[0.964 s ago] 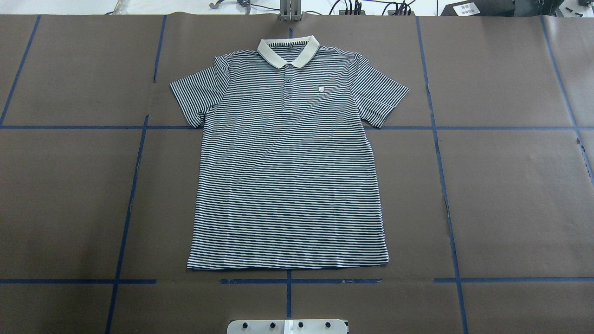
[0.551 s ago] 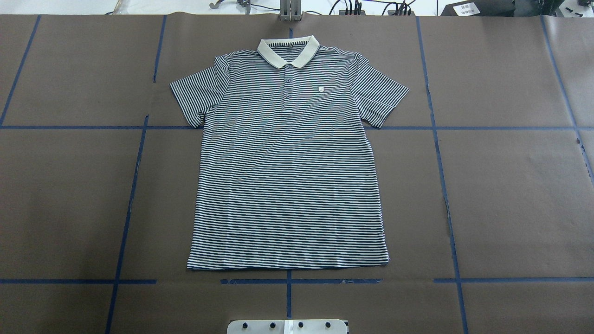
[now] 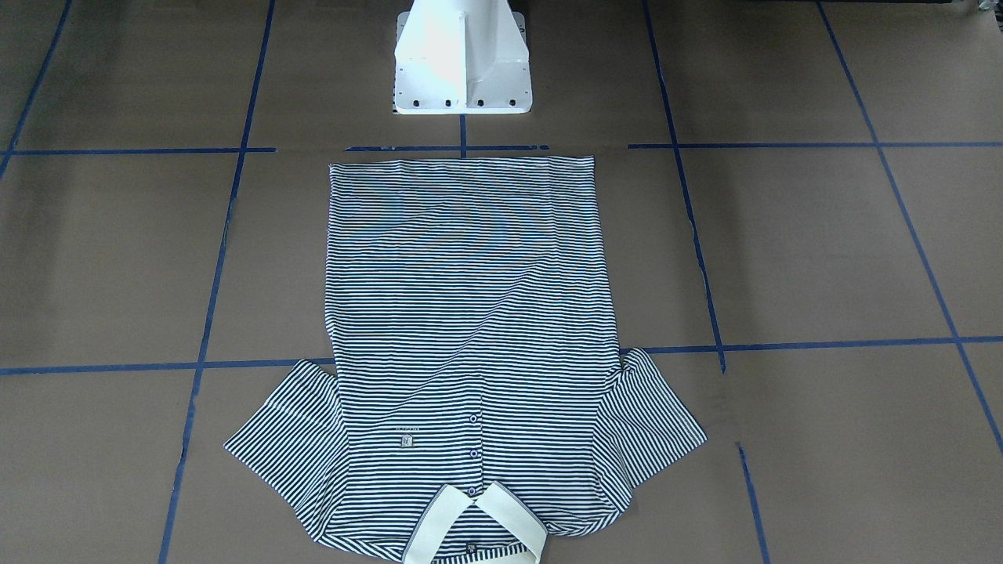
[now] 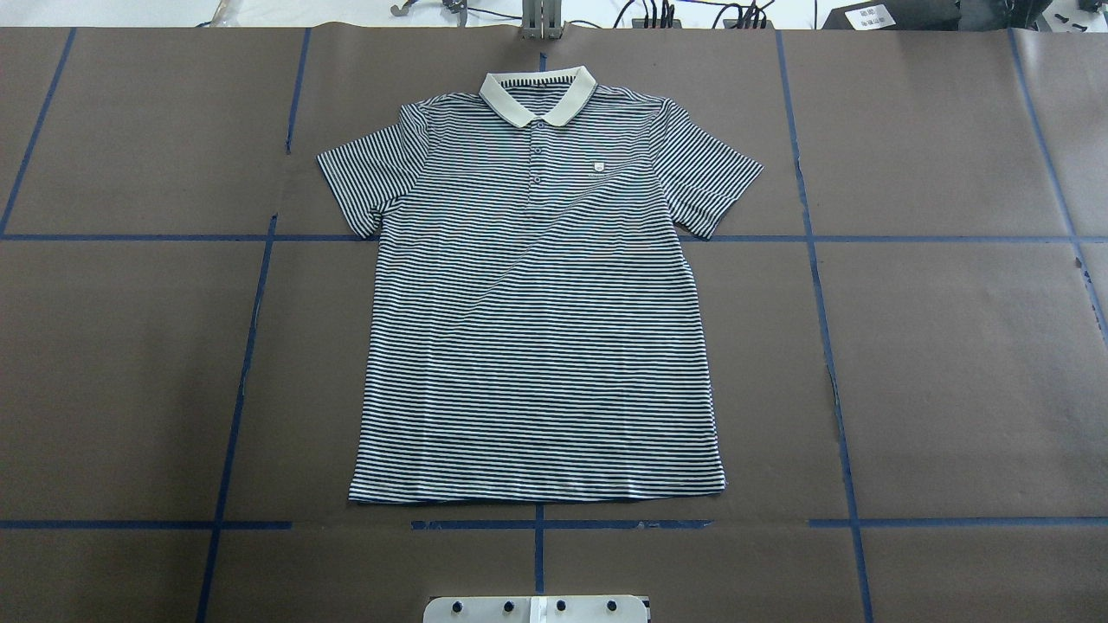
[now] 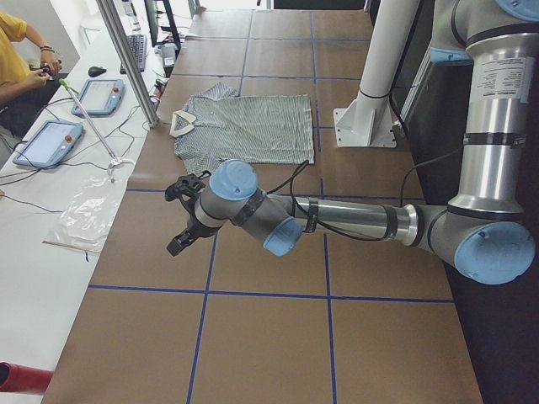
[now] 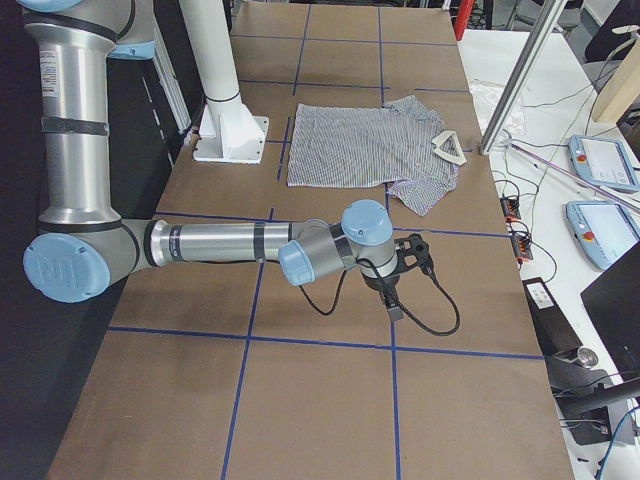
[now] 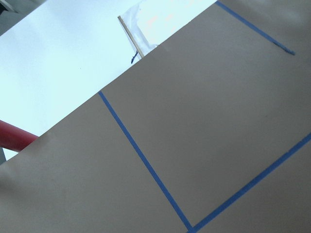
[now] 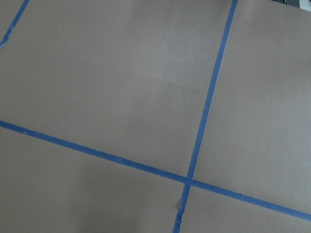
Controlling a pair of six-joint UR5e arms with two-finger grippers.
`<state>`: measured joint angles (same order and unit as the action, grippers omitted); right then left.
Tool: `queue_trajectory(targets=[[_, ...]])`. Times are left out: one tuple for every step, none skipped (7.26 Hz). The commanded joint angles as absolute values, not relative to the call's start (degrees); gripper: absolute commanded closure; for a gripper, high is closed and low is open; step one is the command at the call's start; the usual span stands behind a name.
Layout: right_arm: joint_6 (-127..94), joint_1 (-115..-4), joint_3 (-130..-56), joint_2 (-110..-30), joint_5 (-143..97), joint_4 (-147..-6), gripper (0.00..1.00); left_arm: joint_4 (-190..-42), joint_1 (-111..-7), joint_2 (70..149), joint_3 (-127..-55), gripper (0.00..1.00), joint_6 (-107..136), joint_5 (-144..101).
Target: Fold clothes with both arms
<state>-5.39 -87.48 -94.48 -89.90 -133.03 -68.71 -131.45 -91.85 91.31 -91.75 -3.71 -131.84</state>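
Observation:
The clothes are one navy-and-white striped polo shirt (image 4: 537, 329) lying flat and face up on the brown table cover, with both sleeves spread and the cream collar (image 4: 538, 93) at the far edge. It also shows in the front-facing view (image 3: 470, 313) and in both side views (image 5: 244, 130) (image 6: 365, 140). My left gripper (image 5: 174, 219) hovers over bare table well off to the shirt's side. My right gripper (image 6: 408, 275) hangs likewise on the opposite side. Both grippers appear only in the side views, and both are open.
Blue tape lines (image 4: 831, 363) split the brown cover into squares. The white pedestal base (image 3: 462, 59) stands just behind the shirt's hem. Beyond the collar end are tablets (image 5: 46, 139), cables, a metal post (image 5: 126, 59) and a seated person (image 5: 21, 59).

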Motion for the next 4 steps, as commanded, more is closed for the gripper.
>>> queue_trajectory(targets=[[-16.7, -81.4, -92.6, -81.9, -133.9, -66.2, 0.0, -134.1, -91.8, 91.4, -91.1, 0.0, -0.4, -132.0], [-24.0, -77.0, -91.3, -78.4, -132.4, -63.4, 0.0, -134.2, -91.8, 91.3, -91.2, 0.0, -0.4, -132.0], [-31.2, -72.4, -90.3, -75.2, -129.7, -59.9, 0.0, -134.2, -91.8, 91.4, -91.4, 0.0, -0.4, -132.0], [-38.5, -67.0, -89.2, -71.8, -123.2, -57.1, 0.0, -134.2, -91.8, 91.4, -91.4, 0.0, -0.4, -132.0]])
